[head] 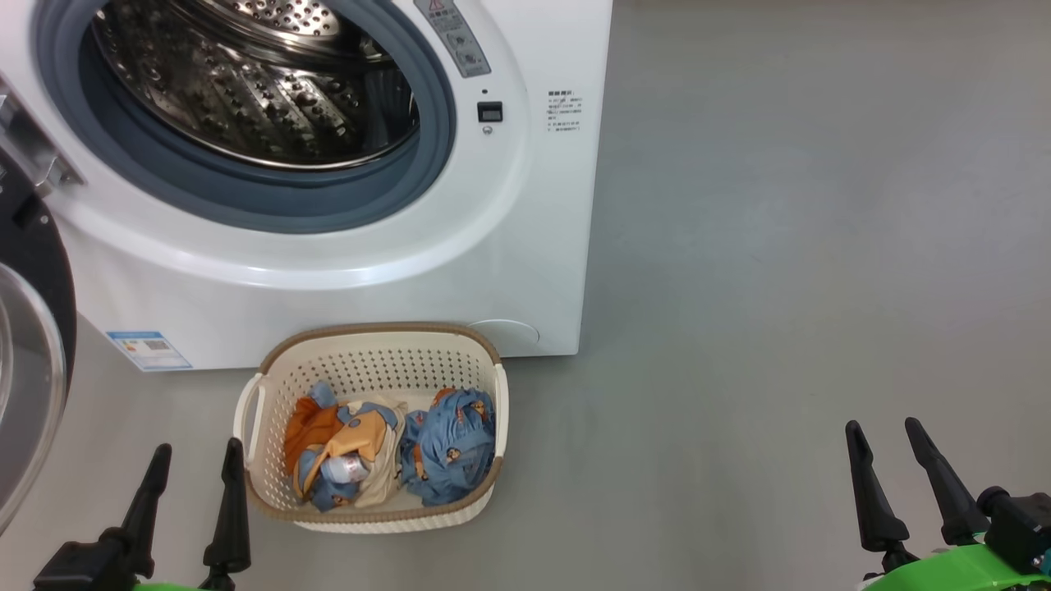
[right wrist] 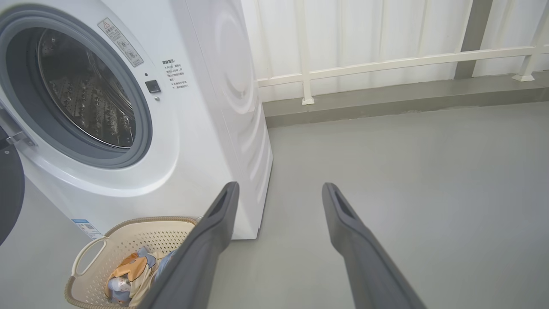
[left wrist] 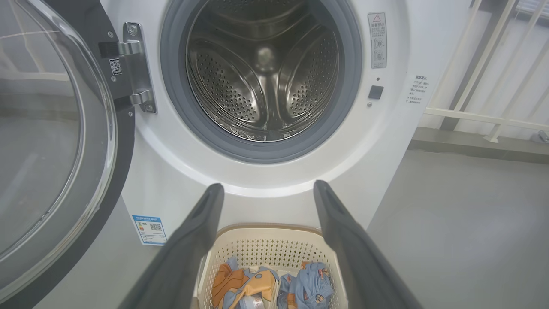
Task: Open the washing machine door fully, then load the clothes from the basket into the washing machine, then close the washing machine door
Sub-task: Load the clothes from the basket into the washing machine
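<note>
Facing the washing machine [head: 328,271], white and front-loading, its steel drum and grey seal uncovered. Swung wide on a steel hinge at the machine's left, the washing machine door [head: 29,369], with black rim and clear bulging glass at the left edge of the head view. Set upright on the grey floor [head: 780,246] just before the machine's front, the basket [head: 374,330], cream with a brown rim and white side handles. Heaped inside it, the clothes [head: 447,447]: a light blue bundle with orange prints at the right, orange and cream pieces mixed with blue at the left. Low at the basket's left and just beside it in the head view, the left tool [head: 199,447], fingers apart and gripping nothing; in the left wrist view, aimed over the basket toward the drum mouth. Well apart from the basket, over bare floor at the right, the right tool [head: 882,427], fingers likewise spread and empty; in the right wrist view, pointed past the machine's right side toward a white railing [right wrist: 386,64].
</note>
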Controlling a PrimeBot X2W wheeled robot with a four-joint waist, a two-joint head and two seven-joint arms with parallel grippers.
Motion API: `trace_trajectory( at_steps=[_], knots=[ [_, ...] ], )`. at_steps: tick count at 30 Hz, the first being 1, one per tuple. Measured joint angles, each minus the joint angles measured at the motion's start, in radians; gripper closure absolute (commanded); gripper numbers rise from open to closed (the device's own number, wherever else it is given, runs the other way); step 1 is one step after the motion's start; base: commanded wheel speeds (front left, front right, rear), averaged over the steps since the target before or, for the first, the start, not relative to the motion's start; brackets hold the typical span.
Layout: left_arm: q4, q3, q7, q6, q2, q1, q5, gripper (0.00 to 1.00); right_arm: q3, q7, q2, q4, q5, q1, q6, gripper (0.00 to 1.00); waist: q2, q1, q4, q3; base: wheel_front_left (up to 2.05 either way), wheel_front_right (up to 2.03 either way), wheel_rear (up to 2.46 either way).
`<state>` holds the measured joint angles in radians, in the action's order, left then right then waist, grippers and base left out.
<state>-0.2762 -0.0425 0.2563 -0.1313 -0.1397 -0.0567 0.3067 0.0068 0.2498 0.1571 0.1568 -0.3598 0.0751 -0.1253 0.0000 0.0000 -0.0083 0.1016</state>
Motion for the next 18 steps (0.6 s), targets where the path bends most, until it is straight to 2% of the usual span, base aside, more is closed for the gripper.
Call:
trace_trajectory(
  at_steps=[12,18],
  knots=[
    [0.0,-0.002,0.0,0.0,-0.001,-0.006,0.0,0.0,-0.001,0.0,-0.003,-0.001,0.0,-0.005,0.0,0.0,0.0,0.0,0.001,0.01,0.82,-1.25,0.43],
    [-0.006,0.002,0.0,0.0,-0.009,-0.02,-0.001,0.0,-0.001,0.0,-0.008,-0.004,0.0,-0.008,0.0,0.0,0.0,0.0,0.005,0.021,0.47,-0.59,0.12]
  ],
)
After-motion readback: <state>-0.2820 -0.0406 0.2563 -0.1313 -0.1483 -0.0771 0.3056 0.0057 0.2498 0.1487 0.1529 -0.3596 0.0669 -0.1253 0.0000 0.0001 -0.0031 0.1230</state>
